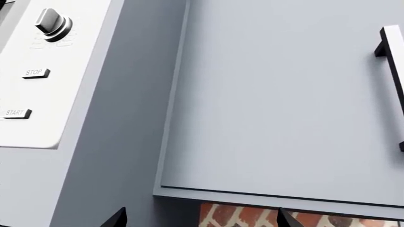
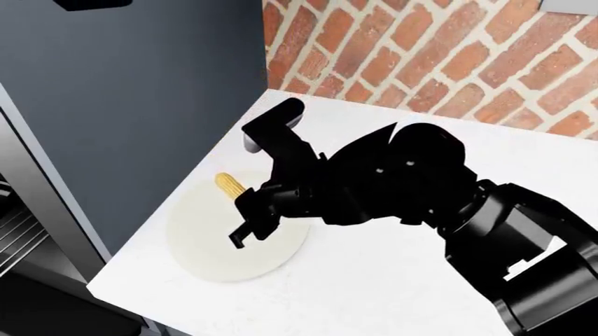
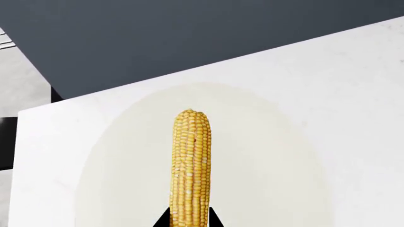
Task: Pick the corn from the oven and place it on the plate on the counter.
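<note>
In the head view, a tall dark grey panel (image 2: 122,105) fills the left side, with a sliver of wire rack (image 2: 14,234) at the far left edge below it. Right of that panel lies the white surface (image 2: 393,294), backed by a red brick wall (image 2: 421,56). The plate (image 2: 201,241) sits near the surface's left front corner, and the right tool (image 2: 251,224) hangs over the plate with the black arm stretching away to the right behind it. Only the blunt yellow end of the corn (image 2: 229,184) pokes out on the far-left side of this tool; the rest is hidden by the black housing.

The right wrist view fills that gap: the corn (image 3: 190,165) runs straight out ahead of the right tool (image 3: 189,220), whose two dark tips press against the cob's near end on either side, clenched on it. The cob lies over the middle of the plate (image 3: 265,179); whether it touches the plate cannot be told. Beyond the plate is the surface (image 3: 353,94), then the dark panel (image 3: 158,42).

The left wrist view shows the left tool (image 1: 198,220), mostly out of sight from the head camera: two dark tips stand wide apart, released, holding nothing. Ahead of it are a white control panel (image 1: 44,94) with a knob (image 1: 54,22) and STOP and START buttons, a pale grey cabinet door (image 1: 277,104) with a bar handle (image 1: 394,71), and brick (image 1: 240,215)
</note>
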You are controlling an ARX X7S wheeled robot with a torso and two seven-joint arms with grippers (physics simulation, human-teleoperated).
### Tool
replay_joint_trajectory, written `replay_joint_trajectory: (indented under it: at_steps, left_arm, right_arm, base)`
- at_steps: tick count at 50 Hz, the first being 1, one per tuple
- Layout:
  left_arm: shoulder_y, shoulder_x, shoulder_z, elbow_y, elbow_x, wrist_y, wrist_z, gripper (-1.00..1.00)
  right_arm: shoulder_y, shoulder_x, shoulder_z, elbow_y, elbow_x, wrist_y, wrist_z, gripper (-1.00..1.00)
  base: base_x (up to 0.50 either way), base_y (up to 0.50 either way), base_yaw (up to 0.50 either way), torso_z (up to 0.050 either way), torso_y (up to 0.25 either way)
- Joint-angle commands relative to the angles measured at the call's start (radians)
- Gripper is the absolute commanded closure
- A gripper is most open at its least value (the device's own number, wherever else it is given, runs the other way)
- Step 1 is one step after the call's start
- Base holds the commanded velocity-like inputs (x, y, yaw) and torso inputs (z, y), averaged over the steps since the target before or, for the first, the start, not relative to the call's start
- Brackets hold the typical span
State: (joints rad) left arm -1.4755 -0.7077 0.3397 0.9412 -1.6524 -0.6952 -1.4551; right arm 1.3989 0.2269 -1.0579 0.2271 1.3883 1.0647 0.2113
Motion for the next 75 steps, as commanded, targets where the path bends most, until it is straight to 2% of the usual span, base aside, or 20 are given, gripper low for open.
replay_joint_trajectory:
  at_steps: [1,19,20,44,59,67,75]
  left_arm:
    - [-0.001,-0.003,0.001,-0.001,0.001,0.001,0.0,-1.0]
    - [-0.015,0.001,0.009,-0.005,-0.003,0.001,-0.002,-1.0]
    - [-0.015,0.003,0.011,-0.004,-0.003,0.001,-0.004,-1.0]
    - [-0.006,0.0,0.014,0.0,0.001,0.007,-0.007,-1.0]
    - [-0.05,0.007,0.031,-0.01,-0.023,-0.002,-0.024,-1.0]
    - [-0.08,0.014,0.043,-0.018,-0.038,-0.008,-0.034,-1.0]
    - [-0.108,0.003,0.044,-0.025,-0.055,-0.013,-0.035,-1.0]
  right_arm:
    - [0.002,-0.003,0.003,0.002,-0.015,-0.005,-0.01,1.0]
    - [0.002,-0.001,0.002,0.011,-0.013,-0.01,-0.008,1.0]
    - [0.001,0.0,0.002,0.011,-0.012,-0.011,-0.006,-1.0]
    - [0.001,-0.001,0.0,0.017,-0.01,-0.021,-0.006,-1.0]
    - [0.045,0.041,0.054,-0.061,0.02,-0.034,0.036,-1.0]
    - [0.112,0.079,0.132,-0.153,0.084,-0.031,0.117,-1.0]
    - [0.189,0.151,0.249,-0.289,0.202,-0.032,0.289,-1.0]
  base:
    - [0.0,0.0,0.0,0.0,0.0]
    - [0.0,0.0,0.0,0.0,0.0]
    - [0.0,0.0,0.0,0.0,0.01]
    - [0.0,0.0,0.0,0.0,0.0]
    - [0.0,0.0,0.0,0.0,0.0]
    - [0.0,0.0,0.0,0.0,0.0]
    - [0.0,0.0,0.0,0.0,0.0]
